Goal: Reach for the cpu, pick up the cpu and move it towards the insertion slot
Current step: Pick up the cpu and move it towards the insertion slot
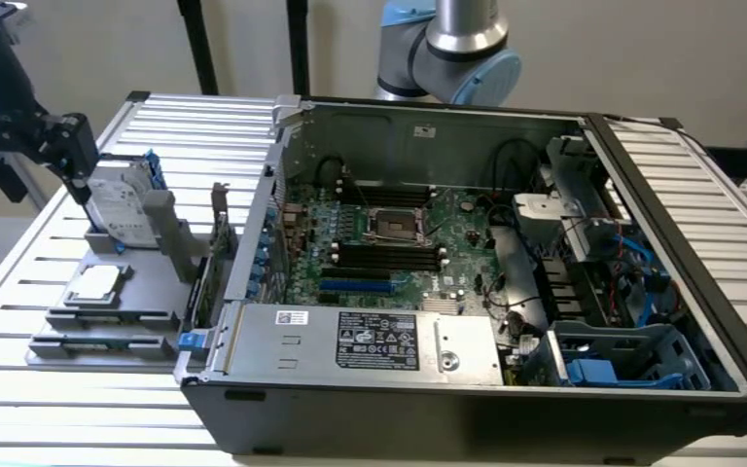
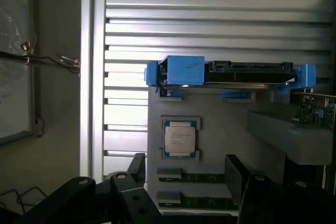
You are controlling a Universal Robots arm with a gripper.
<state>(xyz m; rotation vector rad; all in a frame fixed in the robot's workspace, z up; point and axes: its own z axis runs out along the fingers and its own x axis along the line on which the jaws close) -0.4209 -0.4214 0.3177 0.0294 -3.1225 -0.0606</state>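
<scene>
cpu (image 1: 96,284) flat in tray (image 2: 226,124) nr hdd (image 1: 121,199), top clear, jaws spread

cpu (image 1: 97,284) on tray (image 1: 151,292) at exterior view's left, hard drive (image 1: 117,199) behind it, insertion slot (image 1: 391,226) inside case (image 1: 478,418)

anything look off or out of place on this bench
Nothing stands out. The cpu lies flat and square in its recess on the grey holder, the hard drive stands upright in its blue brackets, and nothing lies across the insertion slot in the open case.
</scene>
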